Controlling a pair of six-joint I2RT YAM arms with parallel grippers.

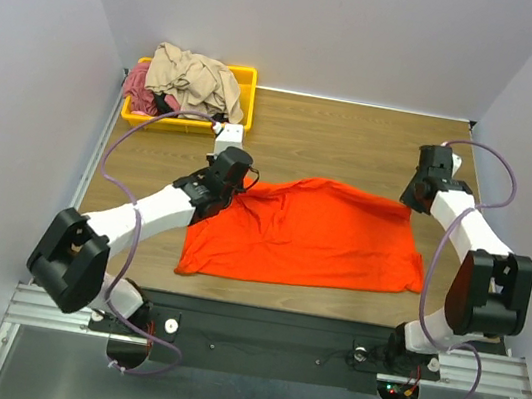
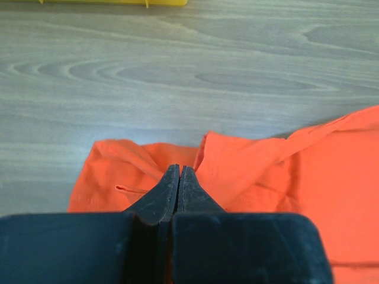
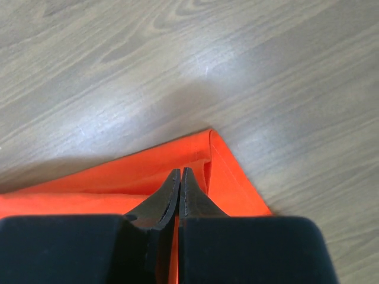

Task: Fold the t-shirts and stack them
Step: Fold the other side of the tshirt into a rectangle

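Observation:
An orange t-shirt lies spread on the wooden table, its near edge flat and its far corners drawn up. My left gripper is shut on the shirt's far left corner; in the left wrist view the jaws are pressed together over bunched orange cloth. My right gripper is shut on the far right corner; in the right wrist view the jaws pinch the hemmed corner.
A yellow bin stands at the back left, holding a beige shirt and a dark pink one. Its edge shows in the left wrist view. Grey walls enclose the table on three sides.

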